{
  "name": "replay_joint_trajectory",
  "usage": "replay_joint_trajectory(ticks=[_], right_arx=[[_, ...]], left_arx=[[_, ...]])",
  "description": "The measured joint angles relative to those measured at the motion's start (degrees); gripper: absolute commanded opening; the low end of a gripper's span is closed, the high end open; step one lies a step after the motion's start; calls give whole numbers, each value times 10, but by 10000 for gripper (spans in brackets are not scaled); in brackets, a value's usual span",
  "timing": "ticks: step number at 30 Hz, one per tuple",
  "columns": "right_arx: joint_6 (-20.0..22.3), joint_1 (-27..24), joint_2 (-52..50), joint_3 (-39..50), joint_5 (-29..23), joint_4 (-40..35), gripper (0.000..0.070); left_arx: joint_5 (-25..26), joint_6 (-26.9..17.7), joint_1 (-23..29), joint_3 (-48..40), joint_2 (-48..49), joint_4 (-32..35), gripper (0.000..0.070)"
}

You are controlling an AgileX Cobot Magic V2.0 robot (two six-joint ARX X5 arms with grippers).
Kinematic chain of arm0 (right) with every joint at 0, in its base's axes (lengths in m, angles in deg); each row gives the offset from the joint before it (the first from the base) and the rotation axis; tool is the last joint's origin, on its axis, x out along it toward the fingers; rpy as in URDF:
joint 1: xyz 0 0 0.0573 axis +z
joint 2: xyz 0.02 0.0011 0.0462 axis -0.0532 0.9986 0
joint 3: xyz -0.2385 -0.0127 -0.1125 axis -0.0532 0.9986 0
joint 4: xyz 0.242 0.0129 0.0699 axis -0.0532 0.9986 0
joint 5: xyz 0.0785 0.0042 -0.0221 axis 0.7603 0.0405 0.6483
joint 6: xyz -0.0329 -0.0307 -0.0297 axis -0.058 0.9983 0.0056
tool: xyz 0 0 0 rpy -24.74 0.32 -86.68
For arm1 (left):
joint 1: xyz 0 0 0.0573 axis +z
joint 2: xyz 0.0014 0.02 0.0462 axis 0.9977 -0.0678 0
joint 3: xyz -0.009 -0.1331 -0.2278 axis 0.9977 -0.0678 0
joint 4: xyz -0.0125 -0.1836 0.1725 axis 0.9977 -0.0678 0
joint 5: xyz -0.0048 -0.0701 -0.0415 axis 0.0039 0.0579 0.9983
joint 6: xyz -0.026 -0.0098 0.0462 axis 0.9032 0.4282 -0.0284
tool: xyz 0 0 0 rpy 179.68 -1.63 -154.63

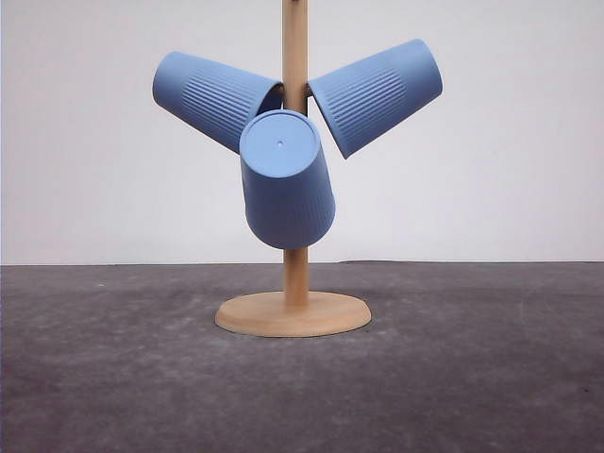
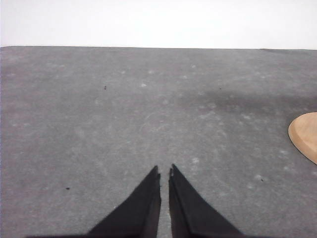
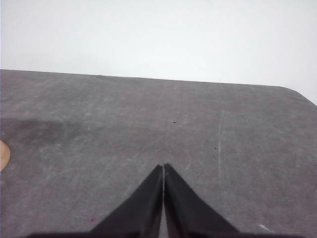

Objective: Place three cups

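Note:
Three light-blue ribbed cups hang upside down on a wooden stand [image 1: 295, 283] in the front view. One cup [image 1: 215, 97] tilts up to the left, another cup [image 1: 377, 94] tilts up to the right, and the third cup [image 1: 284, 179] points its flat base at the camera. In the left wrist view my left gripper [image 2: 164, 171] is shut and holds nothing, low over the grey table, with the stand's round base [image 2: 306, 136] at the frame's edge. My right gripper [image 3: 164, 166] is likewise shut on nothing over bare table.
The grey table [image 1: 491, 377] spreads wide on both sides of the stand, with a white wall behind. The table's far edge and a rounded corner [image 3: 292, 91] appear in the right wrist view. A sliver of the stand's base [image 3: 3, 154] is there too.

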Motion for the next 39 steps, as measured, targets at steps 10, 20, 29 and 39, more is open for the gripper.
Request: replay_joint_trajectory(ticks=[10, 20, 29, 39], right_arx=[[0, 0, 0, 0, 0, 0, 0], [0, 0, 0, 0, 0, 0, 0], [0, 0, 0, 0, 0, 0, 0], [0, 0, 0, 0, 0, 0, 0]], left_arx=[[0, 0, 0, 0, 0, 0, 24], [0, 0, 0, 0, 0, 0, 24], [0, 0, 0, 0, 0, 0, 24], [0, 0, 0, 0, 0, 0, 24]])
